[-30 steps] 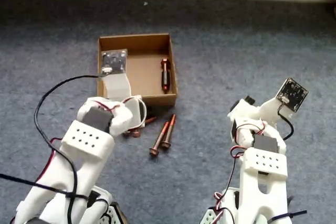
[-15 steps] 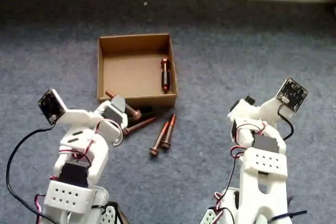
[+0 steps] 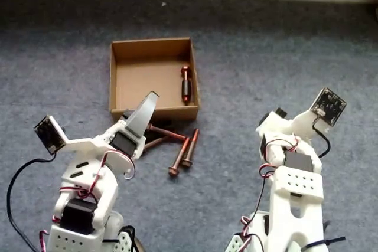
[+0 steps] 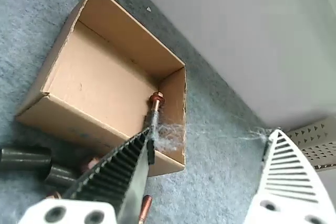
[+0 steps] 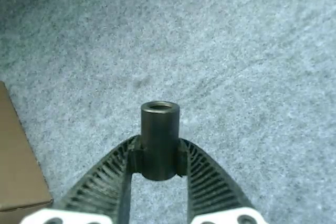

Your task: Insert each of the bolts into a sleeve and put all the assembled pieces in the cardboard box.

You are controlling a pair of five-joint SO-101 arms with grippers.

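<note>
The left gripper (image 4: 212,137) hung empty with its jaws spread wide just in front of the cardboard box (image 3: 150,42), above two loose black sleeves (image 4: 25,157) by the box's front left corner, likely poised to take the next part. One assembled piece (image 3: 186,85) lay along the box's right wall, several bare bolts (image 3: 188,149) lay on the grey carpet (image 3: 266,57) just in front of the box, and no writing was readable on the box. Well right of the box, the right gripper (image 5: 157,153) clamped a black sleeve (image 5: 159,129), open end pointing away from the gripper, probably to receive a bolt.
</note>
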